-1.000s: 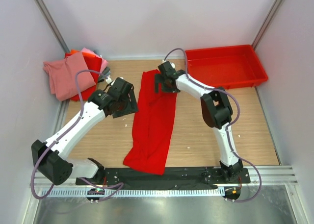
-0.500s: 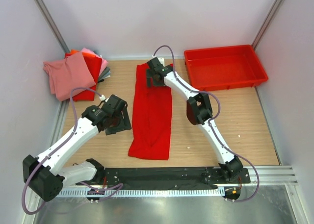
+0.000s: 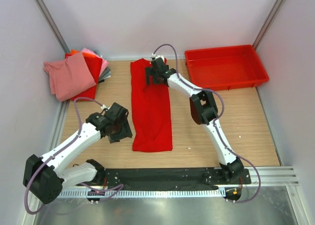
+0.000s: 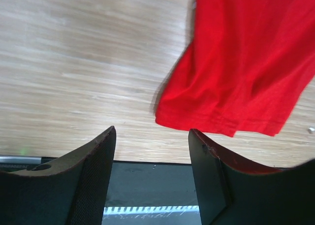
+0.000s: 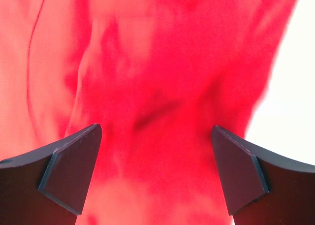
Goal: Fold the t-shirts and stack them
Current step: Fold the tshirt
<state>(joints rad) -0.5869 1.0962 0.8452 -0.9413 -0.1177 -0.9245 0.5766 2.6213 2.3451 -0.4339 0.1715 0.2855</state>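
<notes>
1. Shirt [image 3: 151, 107], short-sleeved, bright red soft cloth: lies flat as a long narrow strip on the pale wooden table [image 3: 246, 131]. Its far end is directly under the right gripper [image 3: 155, 73]; its near hem is just ahead and to the right of the left gripper [image 3: 119, 129].
2. Right gripper: jaws spread wide above the cloth, clamping nothing.
3. Left gripper: jaws apart and empty, over bare wood beside the hem corner.
4. Stack of folded shirts [image 3: 74, 76], dusty pink, red, orange, grey: beyond and left of the left gripper, well apart.
5. Tray [image 3: 225, 66], rigid red plastic: right of the right gripper, clear of the strip.
6. Step, as judged: crosswise fold of the strip. Pinch every layer at the hem, lift level, and lay it edge on edge without dragging the strip askew.
</notes>
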